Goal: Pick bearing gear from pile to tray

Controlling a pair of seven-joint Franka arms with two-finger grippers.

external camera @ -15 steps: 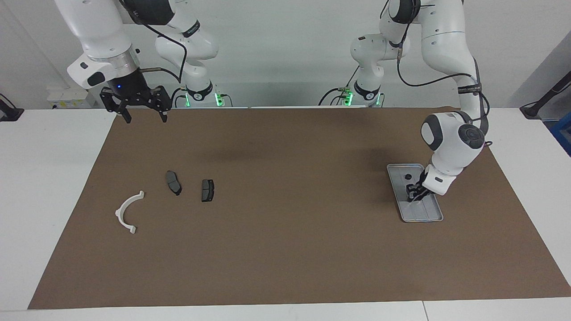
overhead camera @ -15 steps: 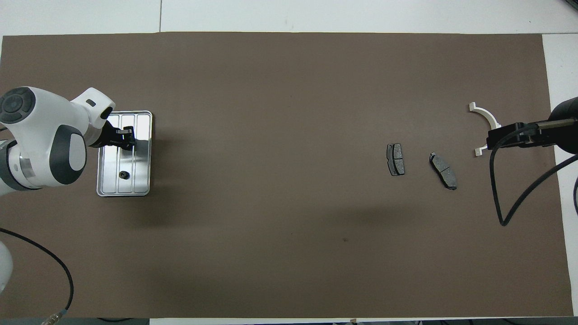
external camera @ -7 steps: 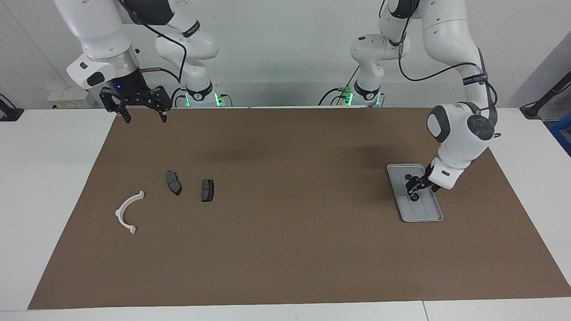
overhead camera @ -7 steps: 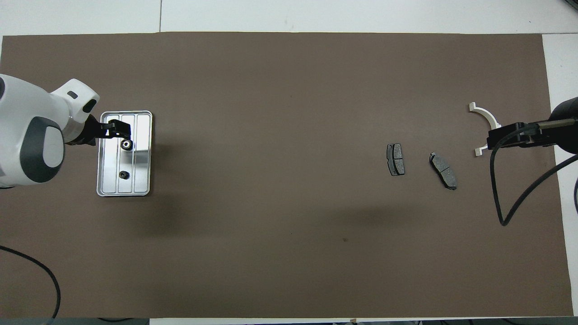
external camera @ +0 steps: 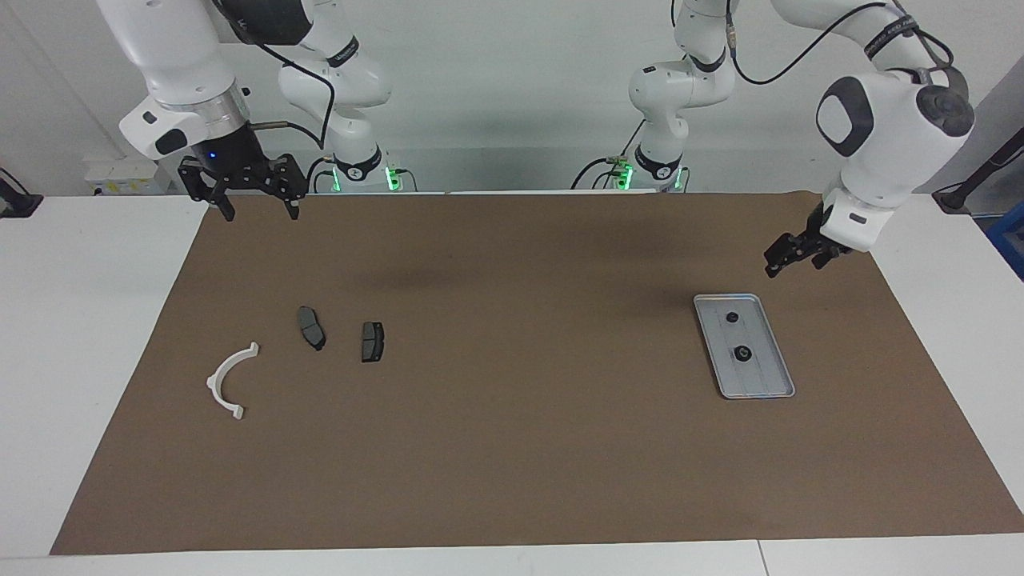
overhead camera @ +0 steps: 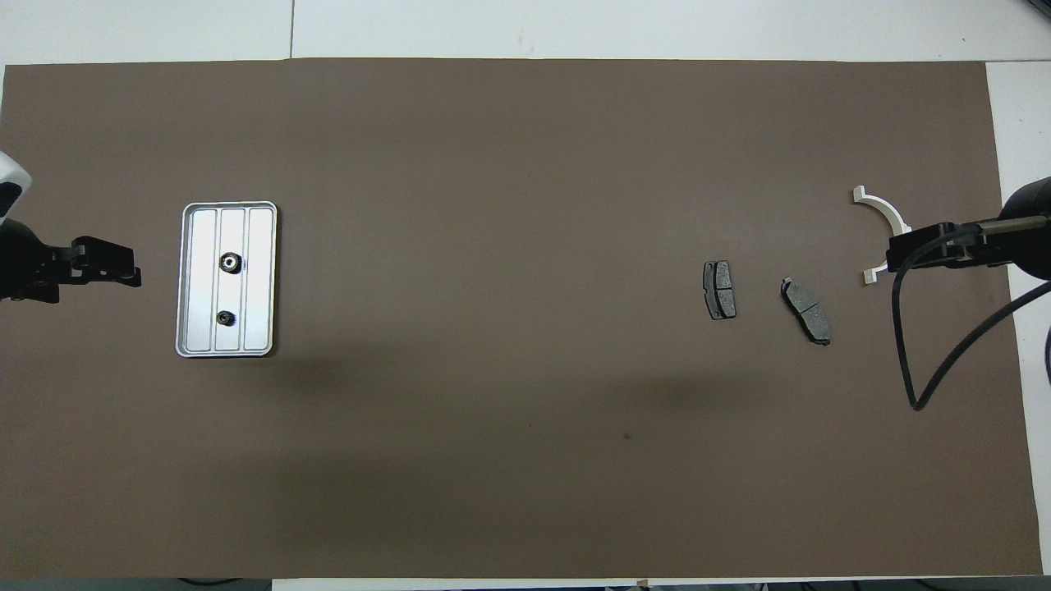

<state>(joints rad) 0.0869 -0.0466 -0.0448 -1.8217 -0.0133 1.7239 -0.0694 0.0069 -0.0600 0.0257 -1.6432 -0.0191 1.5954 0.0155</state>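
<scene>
At the left arm's end of the brown mat covering the white counter [external camera: 48, 336], the left gripper [external camera: 792, 258] hangs in the air, empty, over the mat beside the shallow silver-grey metal tray [overhead camera: 260, 279], clear of its rim; its fingers are wide open. Inside the tray lie two small black round bearing gears, set one past the other along its length and apart from each other: the farther gear [overhead camera: 229, 263] shows a pale ring, the nearer gear [overhead camera: 224, 318] is darker.

Toward the right arm's end, what remains of the pile lies on the mat: a dark grey brake-pad-shaped piece [overhead camera: 719, 290], a second dark pad [overhead camera: 805, 310] just beside it, and a white half-ring bracket [external camera: 230, 379] farther out toward the mat's edge. The right gripper [external camera: 258, 204] waits raised over the mat near the white bracket, its fingers spread wide and holding nothing.
</scene>
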